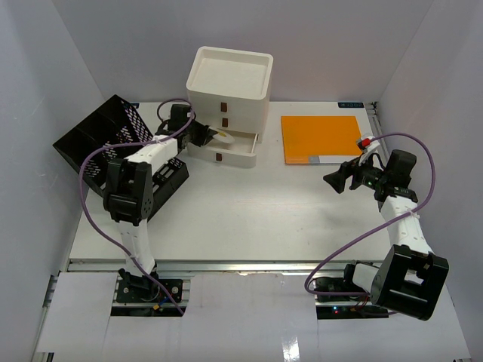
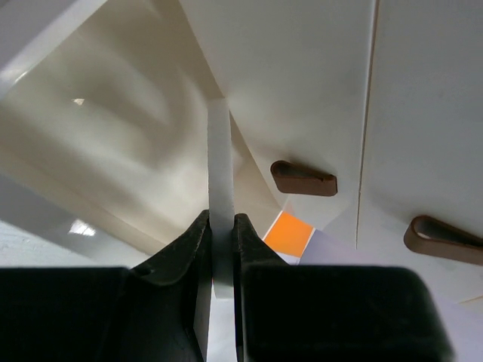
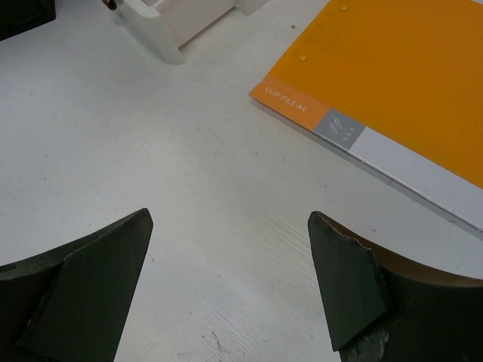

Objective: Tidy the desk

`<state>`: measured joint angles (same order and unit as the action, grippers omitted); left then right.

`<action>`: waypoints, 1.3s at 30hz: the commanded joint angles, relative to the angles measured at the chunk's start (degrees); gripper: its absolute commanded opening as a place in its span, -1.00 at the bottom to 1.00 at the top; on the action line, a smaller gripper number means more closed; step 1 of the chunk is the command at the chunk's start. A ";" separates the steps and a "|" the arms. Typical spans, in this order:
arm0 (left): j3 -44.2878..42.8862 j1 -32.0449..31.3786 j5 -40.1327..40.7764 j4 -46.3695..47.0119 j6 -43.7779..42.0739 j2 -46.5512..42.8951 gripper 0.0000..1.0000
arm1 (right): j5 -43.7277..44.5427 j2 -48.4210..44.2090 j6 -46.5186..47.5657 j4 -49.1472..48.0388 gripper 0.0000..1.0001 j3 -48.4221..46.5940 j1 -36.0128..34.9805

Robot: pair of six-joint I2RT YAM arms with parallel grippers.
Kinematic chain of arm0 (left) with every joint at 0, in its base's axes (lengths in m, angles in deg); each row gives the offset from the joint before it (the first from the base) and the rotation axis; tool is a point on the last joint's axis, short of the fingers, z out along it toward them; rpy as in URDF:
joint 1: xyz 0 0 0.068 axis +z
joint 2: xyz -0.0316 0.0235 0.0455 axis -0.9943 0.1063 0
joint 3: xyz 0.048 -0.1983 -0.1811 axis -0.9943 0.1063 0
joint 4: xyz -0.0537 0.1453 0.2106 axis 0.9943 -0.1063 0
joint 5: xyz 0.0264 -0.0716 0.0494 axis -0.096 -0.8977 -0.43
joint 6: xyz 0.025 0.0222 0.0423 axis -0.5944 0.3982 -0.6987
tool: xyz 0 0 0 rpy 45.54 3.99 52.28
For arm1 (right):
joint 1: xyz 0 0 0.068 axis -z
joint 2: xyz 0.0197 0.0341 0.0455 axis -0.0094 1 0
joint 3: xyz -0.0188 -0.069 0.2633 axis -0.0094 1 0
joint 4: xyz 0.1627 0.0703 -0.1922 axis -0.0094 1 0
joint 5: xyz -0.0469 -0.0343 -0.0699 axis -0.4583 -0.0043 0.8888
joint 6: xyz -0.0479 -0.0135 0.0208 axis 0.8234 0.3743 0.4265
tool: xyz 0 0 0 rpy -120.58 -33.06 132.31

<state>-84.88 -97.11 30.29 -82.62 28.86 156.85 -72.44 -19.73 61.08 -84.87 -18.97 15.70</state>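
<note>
Jaws of left gripper (image 2: 221,226) clenched on flat white thing over open drawer of drawer box (image 1: 243,105); thing best lowered into drawer, then let go. Right gripper (image 3: 230,219) jaws released, well apart from box.

Plain white walls (image 1: 423,45) all around

My top camera hangs above and behind the arm bases at six o'clock, looking down toward twelve over the whole desk (image 1: 249,219). The left wrist camera is pressed right up against the drawer box (image 2: 302,90) at eleven o'clock, facing three. The right wrist camera, at three o'clock, looks down at the desk from close by. All three catch the orange file (image 1: 321,138).
</note>
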 commanded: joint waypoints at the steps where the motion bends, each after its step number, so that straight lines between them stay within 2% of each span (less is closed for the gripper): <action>1: -4.38 0.38 -1.69 0.19 0.46 3.06 -0.84 | -0.64 -0.39 -0.06 -1.81 0.81 0.47 0.82; 5: -5.39 0.55 -2.13 0.18 0.43 4.71 -0.78 | -0.82 -0.47 0.02 -1.81 0.80 0.39 1.09; 8: -5.73 0.61 -2.46 0.23 0.58 5.29 -0.56 | -0.74 -0.42 0.13 -1.81 0.80 0.44 1.24; 14: -5.85 0.82 -3.12 0.62 -0.36 4.69 0.36 | -1.01 -0.47 0.11 -1.72 0.81 0.47 1.45; 17: -5.85 0.97 -3.33 0.27 -1.06 3.46 0.67 | -1.07 -0.47 0.14 -1.72 0.80 0.47 1.53; 19: -5.93 1.07 -3.62 0.10 -1.38 2.25 0.75 | -1.09 -0.55 0.11 -1.72 0.80 0.47 1.61; 25: -5.07 1.21 -4.61 -1.09 -3.16 -3.51 0.75 | -1.36 -0.69 0.07 -1.72 0.80 0.60 1.80; 30: 0.75 1.26 -5.40 -1.40 -6.60 -9.85 0.69 | -1.53 -0.74 0.02 -1.81 0.80 0.74 1.83; 35: 8.02 1.24 -5.83 -1.49 -10.40 -16.52 0.43 | -1.60 -0.91 0.37 -1.71 0.80 0.90 1.96; 36: 10.12 1.18 -5.76 -1.49 -11.21 -18.08 0.33 | -1.54 -0.91 0.38 -1.64 0.80 0.83 1.89; 39: 15.08 1.17 -7.45 -1.15 -12.02 -20.55 -0.36 | -1.45 -0.90 0.38 -1.64 0.80 0.90 1.89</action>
<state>-75.94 -96.32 24.90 -82.76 20.08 140.81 -72.69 -19.73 61.08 -84.87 -18.95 17.36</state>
